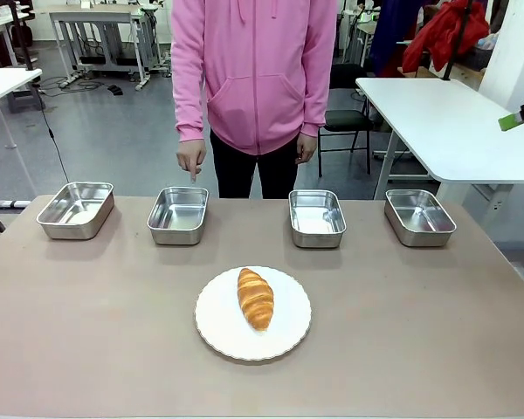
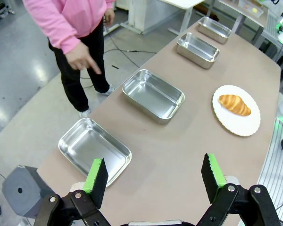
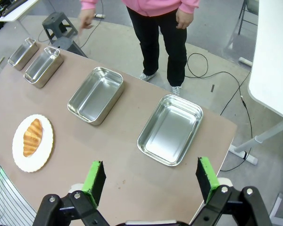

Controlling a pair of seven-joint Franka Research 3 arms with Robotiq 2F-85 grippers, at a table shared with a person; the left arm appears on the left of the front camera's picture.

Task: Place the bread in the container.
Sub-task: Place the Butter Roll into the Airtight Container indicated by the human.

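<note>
In the left wrist view the left gripper (image 2: 154, 180) rises from the bottom edge with its jaws spread wide. Its two black fingers (image 2: 98, 184) stand well apart, green on their outer sides, holding nothing. The right gripper (image 3: 150, 181) looks the same in the right wrist view, its jaws wide and empty, one finger at lower left of the frame and one at lower right. In the front view the person (image 1: 255, 78) stands at top centre, both arms hanging in pink sleeves (image 1: 188, 70). The pointing hand (image 1: 191, 160), left of centre, has its index finger stretched straight down; the other hand (image 1: 306, 147), right of centre, hangs loosely curled by the hip.
</note>
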